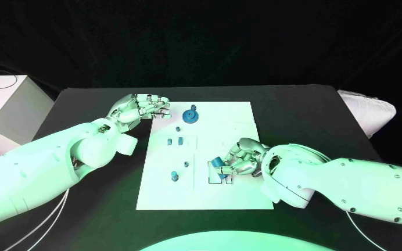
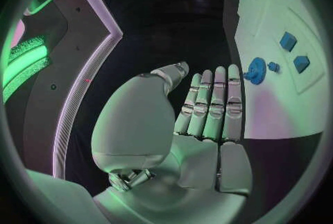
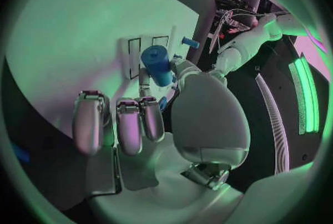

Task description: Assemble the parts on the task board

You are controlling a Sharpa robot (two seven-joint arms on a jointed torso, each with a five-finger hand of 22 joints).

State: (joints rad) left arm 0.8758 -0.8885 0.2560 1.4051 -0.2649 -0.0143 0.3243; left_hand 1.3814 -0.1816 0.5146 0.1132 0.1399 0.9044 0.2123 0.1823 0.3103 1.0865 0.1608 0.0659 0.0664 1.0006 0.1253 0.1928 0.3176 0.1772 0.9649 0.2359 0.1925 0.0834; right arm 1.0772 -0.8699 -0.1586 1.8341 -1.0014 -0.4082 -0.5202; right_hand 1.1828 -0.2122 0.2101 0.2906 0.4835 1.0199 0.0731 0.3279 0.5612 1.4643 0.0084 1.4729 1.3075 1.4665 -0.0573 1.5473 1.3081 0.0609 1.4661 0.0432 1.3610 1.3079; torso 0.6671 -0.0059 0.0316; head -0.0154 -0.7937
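One blue part (image 3: pixel 157 65) between right fingers (image 3: pixel 149 118)

A black table (image 1: pixel 293 106) is carrying everything here. The white task board (image 1: pixel 226 140) is lying flat at its centre, long side running from twelve to six o'clock. At about two o'clock, a pale padded object (image 1: pixel 369 108) is sitting at the table's edge.

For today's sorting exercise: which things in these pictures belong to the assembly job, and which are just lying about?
Belong to the job:
task board
blue cylinder part, held by the right hand
round blue part
small blue parts
left hand, holding nothing

Just lying about:
black table
white box at the table's left
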